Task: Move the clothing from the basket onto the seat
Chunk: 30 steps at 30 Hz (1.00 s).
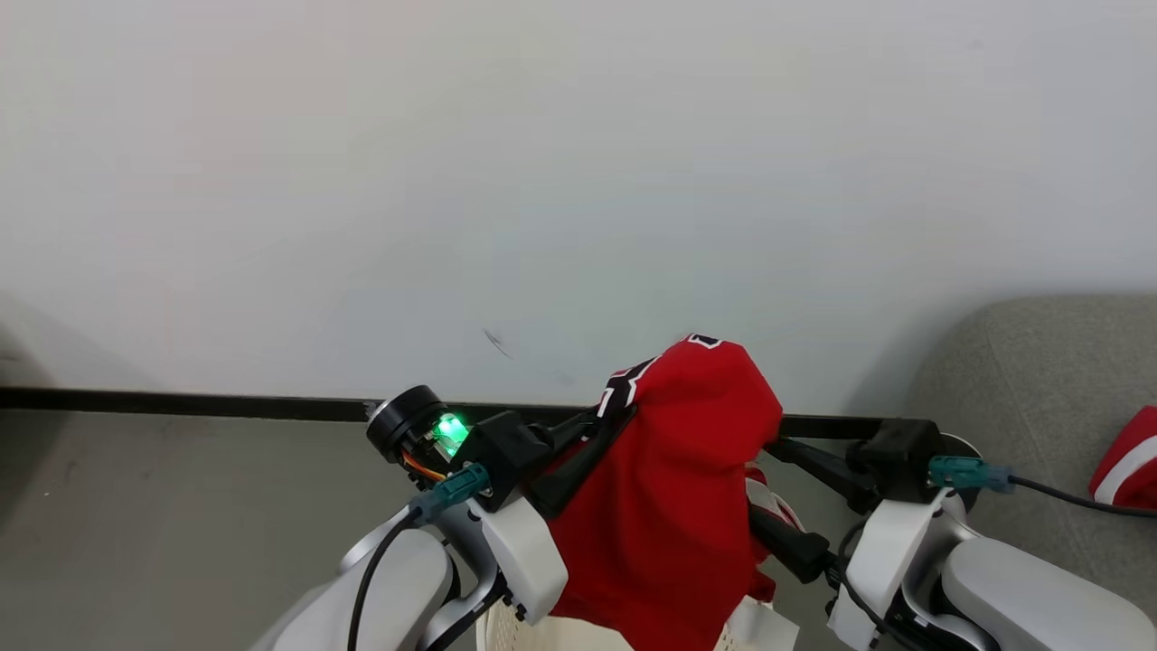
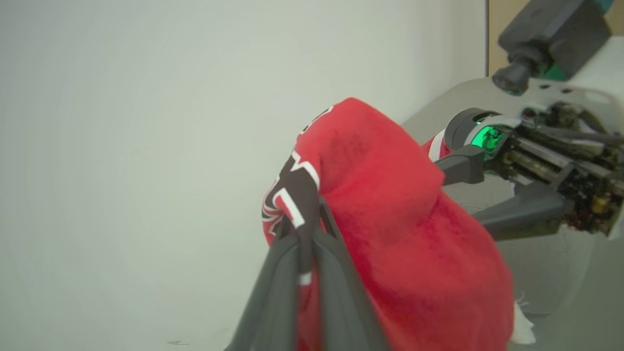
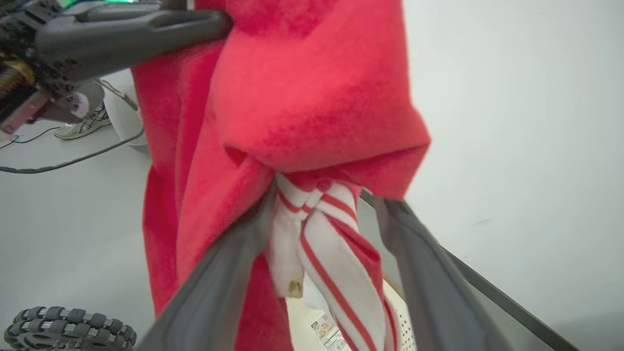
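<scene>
Seat (image 1: 1039, 407) far right, one red garment (image 1: 1125, 466) already on it. Jersey (image 1: 669, 506) hangs above basket (image 1: 578, 637): light, limp, likely slippery. Left gripper (image 2: 307, 229) pinches jersey by number; right gripper (image 3: 321, 209) spread, cloth draped over tips. Bunched fold likely grips best.

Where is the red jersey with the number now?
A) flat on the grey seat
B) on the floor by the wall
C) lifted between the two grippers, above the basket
C: the jersey hangs raised between the left gripper and the right gripper, over the basket.
</scene>
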### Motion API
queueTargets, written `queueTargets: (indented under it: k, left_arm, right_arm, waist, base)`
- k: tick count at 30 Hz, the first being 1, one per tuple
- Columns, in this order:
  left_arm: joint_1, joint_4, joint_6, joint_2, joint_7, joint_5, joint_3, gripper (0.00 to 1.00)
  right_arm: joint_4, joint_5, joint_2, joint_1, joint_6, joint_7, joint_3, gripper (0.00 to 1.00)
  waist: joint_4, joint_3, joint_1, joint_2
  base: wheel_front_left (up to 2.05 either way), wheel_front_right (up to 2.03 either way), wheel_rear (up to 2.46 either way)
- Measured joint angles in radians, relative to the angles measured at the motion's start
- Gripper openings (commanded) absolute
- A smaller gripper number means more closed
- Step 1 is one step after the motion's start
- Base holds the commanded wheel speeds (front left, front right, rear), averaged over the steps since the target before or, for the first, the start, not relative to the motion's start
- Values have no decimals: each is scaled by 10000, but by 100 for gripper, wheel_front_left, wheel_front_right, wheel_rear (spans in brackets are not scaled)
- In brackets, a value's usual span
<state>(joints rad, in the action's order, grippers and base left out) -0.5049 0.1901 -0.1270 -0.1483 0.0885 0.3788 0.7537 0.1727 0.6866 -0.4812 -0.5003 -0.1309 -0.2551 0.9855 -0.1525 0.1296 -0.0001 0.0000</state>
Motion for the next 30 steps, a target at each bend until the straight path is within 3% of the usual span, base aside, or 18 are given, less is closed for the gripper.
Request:
queueTargets:
  k: [14, 30]
  left_arm:
    - [34, 2, 0, -458, -261, 259, -389, 0]
    - [-68, -665, -2, -94, -520, 259, 247, 0]
  right_arm:
    - [-1753, 867, -777, 211, 0, 0, 681, 100]
    - [-1037, 1400, -525, -452, 0, 0, 1037, 100]
  waist:
    - [415, 136, 0, 0]
    - [308, -42, 1, 0]
  base:
    - [0, 0, 0]
    - [0, 0, 0]
